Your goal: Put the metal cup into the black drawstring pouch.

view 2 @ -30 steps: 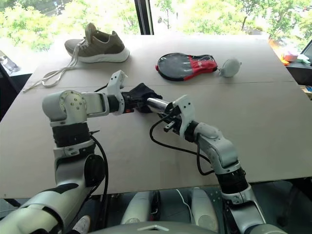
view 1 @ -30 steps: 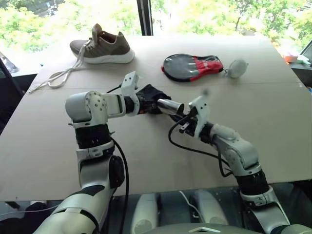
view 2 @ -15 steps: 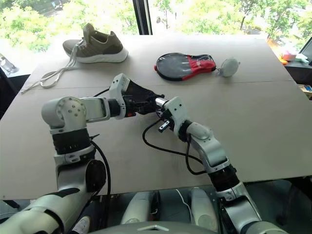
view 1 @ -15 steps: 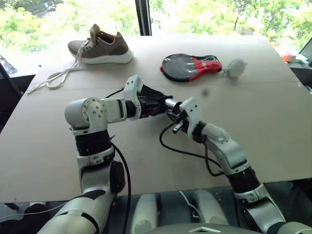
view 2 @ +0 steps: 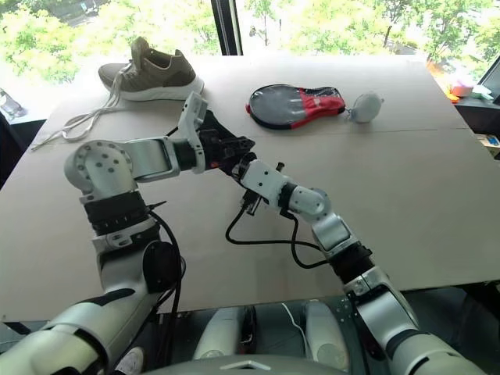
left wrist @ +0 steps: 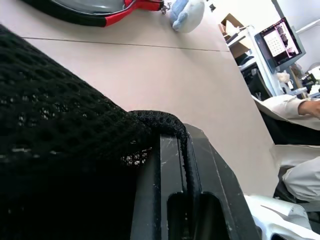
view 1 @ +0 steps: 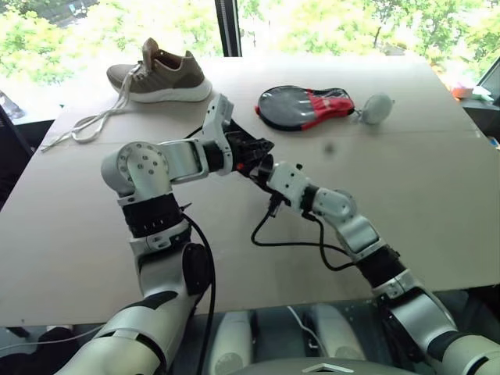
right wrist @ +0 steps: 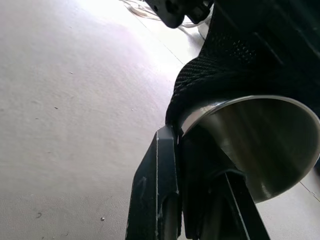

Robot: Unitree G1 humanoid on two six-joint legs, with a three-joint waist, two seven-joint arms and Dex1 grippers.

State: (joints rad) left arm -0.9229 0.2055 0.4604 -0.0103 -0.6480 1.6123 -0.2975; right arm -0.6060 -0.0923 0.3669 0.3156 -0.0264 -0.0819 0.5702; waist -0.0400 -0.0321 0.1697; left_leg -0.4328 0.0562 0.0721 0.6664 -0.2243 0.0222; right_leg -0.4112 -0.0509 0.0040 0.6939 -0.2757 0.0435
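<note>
Mostly, the small shiny silver steel cup (right wrist: 250, 137) is swallowed by the soft black mesh drawstring pouch (view 1: 248, 150); from the head views it is hidden where the two claws meet, and the right wrist view shows its open rim end protruding from the pouch mouth, fabric wrapped around its wall. Left of the pouch, the left claw (view 1: 244, 156) is pinched tight on the pouch's fabric, holding it off the pale brown worktop (view 1: 422, 180); the left wrist view shows a rolled hem lying over one black finger (left wrist: 172, 185). Just right of the pouch, the right claw (view 1: 266, 166) is clamped on the cup, one finger (right wrist: 157, 195) lying outside its rim, and its tips are lost against the black cloth.

Behind and left of the pouch lies an olive-brown lace-up shoe (view 1: 160, 74), its pale laces (view 1: 86, 125) trailing. Behind and right of the pouch lies a flat oval black-and-red zipped case (view 1: 306, 105), with a pale grey rounded ball (view 1: 378, 108) touching its far end.
</note>
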